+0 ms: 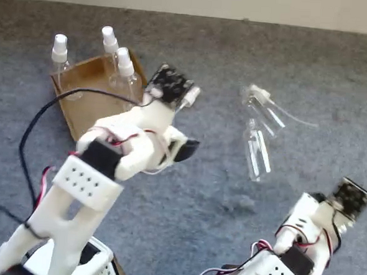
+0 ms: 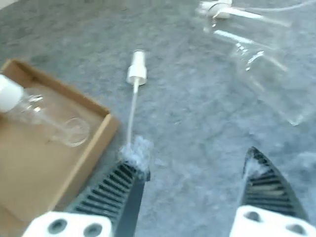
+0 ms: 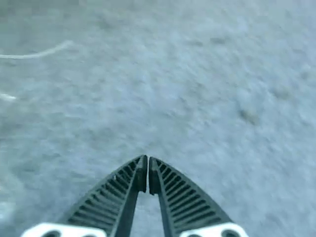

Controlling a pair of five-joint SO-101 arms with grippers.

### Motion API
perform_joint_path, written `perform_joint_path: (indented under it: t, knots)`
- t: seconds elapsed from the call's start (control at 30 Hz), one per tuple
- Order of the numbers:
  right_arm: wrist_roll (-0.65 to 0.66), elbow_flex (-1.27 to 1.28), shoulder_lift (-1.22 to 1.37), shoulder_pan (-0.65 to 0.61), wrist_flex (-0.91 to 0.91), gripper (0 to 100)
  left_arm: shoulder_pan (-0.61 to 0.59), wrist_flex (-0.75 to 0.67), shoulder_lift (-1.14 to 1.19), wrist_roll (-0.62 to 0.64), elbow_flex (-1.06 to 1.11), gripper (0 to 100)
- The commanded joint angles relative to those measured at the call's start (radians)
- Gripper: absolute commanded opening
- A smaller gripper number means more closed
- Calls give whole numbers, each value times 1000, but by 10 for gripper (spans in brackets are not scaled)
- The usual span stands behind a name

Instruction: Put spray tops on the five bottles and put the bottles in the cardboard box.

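Three capped bottles (image 1: 124,64) stand in the cardboard box (image 1: 88,116). Two bare bottles (image 1: 257,151) lie well right of the box, and a loose spray top (image 2: 137,71) lies near it. The left gripper (image 2: 192,160) hovers beside the box, jaws spread. The right gripper (image 3: 148,163) sits far from it, jaws pressed together. I judge three of five done.
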Motion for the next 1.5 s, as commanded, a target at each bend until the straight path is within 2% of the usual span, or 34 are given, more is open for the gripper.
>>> perform_joint_path:
  t: [0.0, 0.23, 0.47, 0.63, 0.77, 1.2, 1.47]
  knots:
    - [11, 171, -13, 142, 53, 10, 108, 5, 154, 43, -163, 252]
    - [11, 171, -13, 346, 171, 10, 214, 2, 453, 44, -406, 252]
    - [11, 171, -13, 479, 278, 10, 268, -2, 746, 51, -671, 252]
    - [11, 171, -13, 582, 311, 10, 263, 3, 961, 233, -865, 252]
    - [11, 171, -13, 696, 344, 10, 266, 2, 1129, 247, -1009, 252]
    - [11, 171, -13, 696, 344, 9, 259, 8, 1609, 249, -1497, 252]
    - [11, 171, -13, 696, 344, 9, 222, 212, 1756, 244, -1721, 252]
